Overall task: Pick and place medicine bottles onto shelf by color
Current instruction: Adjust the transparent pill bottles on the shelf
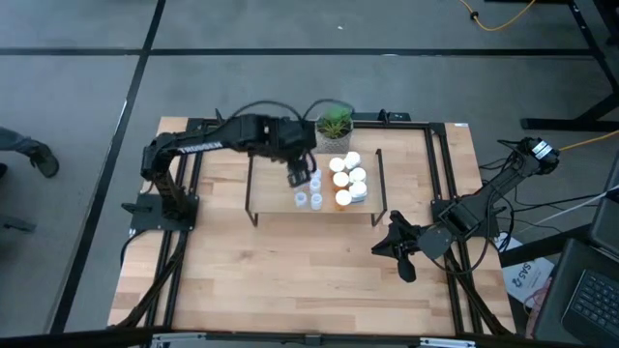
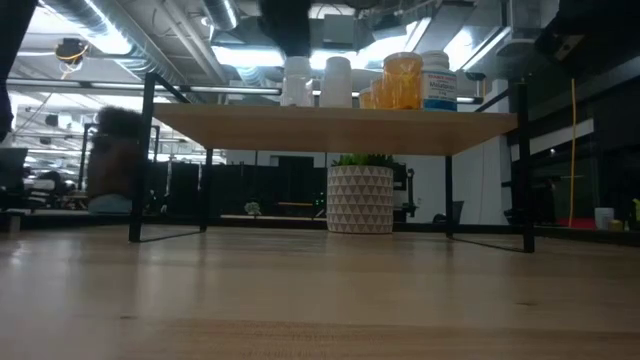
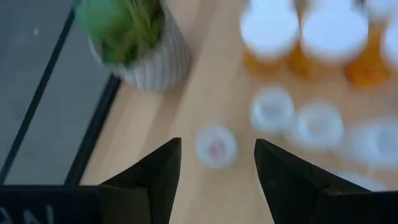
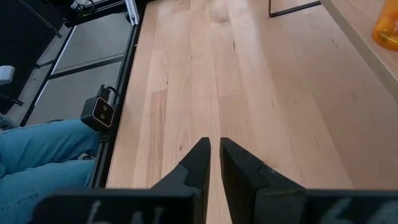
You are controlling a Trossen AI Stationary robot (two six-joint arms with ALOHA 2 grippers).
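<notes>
High view has the light-wood tabletop [image 1: 309, 271] on grey floor; the shelf [image 1: 276, 188] carries the medicine bottles [image 1: 346, 180] beside a potted plant [image 1: 335, 125]. Left tool [image 1: 301, 178] hovers open over them. Right tool [image 1: 385, 246] sits closed, empty, near the tabletop's right edge.

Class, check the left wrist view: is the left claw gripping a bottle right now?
No. The left claw hangs open above the shelf, and the small clear bottle stands below, untouched between its fingers.

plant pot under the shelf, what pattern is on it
White with a raised triangle pattern on the plant pot, clearest in the low view.
</notes>
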